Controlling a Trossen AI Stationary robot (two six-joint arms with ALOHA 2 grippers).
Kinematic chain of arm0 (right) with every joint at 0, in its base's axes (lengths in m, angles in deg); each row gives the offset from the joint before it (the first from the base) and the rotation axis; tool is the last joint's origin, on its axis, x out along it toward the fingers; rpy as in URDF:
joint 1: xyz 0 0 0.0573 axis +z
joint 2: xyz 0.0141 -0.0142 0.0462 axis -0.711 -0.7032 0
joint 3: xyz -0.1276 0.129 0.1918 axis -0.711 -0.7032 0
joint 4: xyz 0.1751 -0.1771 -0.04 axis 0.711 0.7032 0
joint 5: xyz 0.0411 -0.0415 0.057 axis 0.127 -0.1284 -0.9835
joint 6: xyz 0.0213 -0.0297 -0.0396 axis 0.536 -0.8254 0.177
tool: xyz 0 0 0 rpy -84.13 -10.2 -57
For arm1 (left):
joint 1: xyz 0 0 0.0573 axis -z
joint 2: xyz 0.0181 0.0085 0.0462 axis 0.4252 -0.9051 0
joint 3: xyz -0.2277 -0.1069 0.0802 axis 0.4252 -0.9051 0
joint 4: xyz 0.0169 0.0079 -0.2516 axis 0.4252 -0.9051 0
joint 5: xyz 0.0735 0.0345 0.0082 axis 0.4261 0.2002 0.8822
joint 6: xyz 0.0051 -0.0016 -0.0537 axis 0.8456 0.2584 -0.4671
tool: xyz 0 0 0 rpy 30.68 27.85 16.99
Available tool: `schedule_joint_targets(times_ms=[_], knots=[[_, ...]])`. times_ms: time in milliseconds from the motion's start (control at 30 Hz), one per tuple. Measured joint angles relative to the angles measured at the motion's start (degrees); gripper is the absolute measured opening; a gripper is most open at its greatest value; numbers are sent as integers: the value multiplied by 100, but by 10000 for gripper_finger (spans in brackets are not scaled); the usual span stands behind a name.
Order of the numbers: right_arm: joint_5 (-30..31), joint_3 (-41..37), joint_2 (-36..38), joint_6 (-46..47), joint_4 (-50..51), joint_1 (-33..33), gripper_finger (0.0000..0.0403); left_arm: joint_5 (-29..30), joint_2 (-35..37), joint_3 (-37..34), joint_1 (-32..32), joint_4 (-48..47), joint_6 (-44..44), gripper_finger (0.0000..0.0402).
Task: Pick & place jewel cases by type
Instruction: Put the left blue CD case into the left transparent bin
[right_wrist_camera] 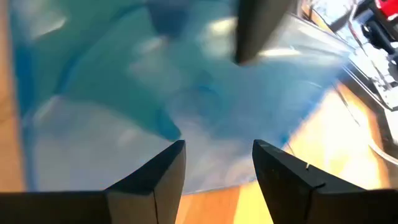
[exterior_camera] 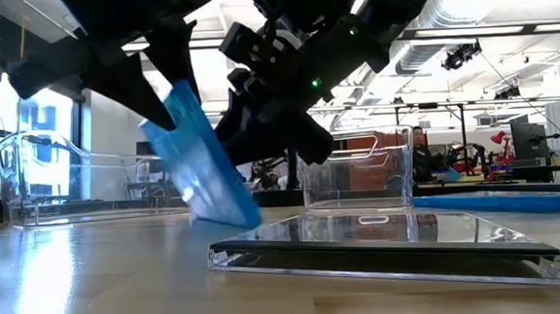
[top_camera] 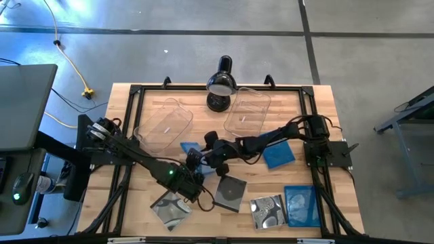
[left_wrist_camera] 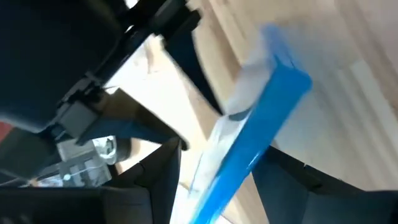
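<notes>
Wooden table [top_camera: 135, 210] with a black frame [top_camera: 132, 91] around its edge.

Left arm reaches from the table's left edge toward the centre. Left gripper [top_camera: 193, 177] sits near mid-table; in its wrist view a blue jewel case [left_wrist_camera: 249, 143] stands edge-on between its two dark fingers [left_wrist_camera: 158, 180], tilted. The low view shows this same case [exterior_camera: 198, 162] lifted at one side, lower corner at or just above the wood. Fingers look part open around it, though actual contact is blurred.

Front left: a clear case with a silvery disc [top_camera: 169, 207] lies flat. Just right of the left gripper, a dark grey case [top_camera: 230, 191] lies flat. It is the nearest thing in the low view [exterior_camera: 383, 248].

Rear: two clear plastic tubs, one left of centre [top_camera: 165, 124], one right of centre [top_camera: 247, 110], with a black desk lamp [top_camera: 220, 85] between them.

Right arm stretches from the right edge toward the centre. Right gripper [top_camera: 209, 146] is just behind the left gripper, over the tilted blue case. In its wrist view the fingers [right_wrist_camera: 163, 180] stand apart, a gap between them, nothing in them. Blue plastic fills the view beyond.

Second blue case [top_camera: 278, 153] lies flat under the right forearm. Front right: another silvery-disc case [top_camera: 268, 210], and touching its right side a third blue case [top_camera: 302, 205].
</notes>
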Motion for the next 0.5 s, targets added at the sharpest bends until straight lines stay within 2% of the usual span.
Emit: schedule_joint_targets(times_ms=[133,333,400,500], knots=[[374,0,0,-38,6,-12,183,-313,1,2,1,-1,-19,131],[258,0,0,-85,-7,-20,183,-367,0,1,-3,0,-28,28],[265,0,0,-83,-7,-17,183,-278,1,2,-1,0,-35,17],[427,0,0,-86,-17,-13,183,-203,1,0,-1,-3,-50,33]])
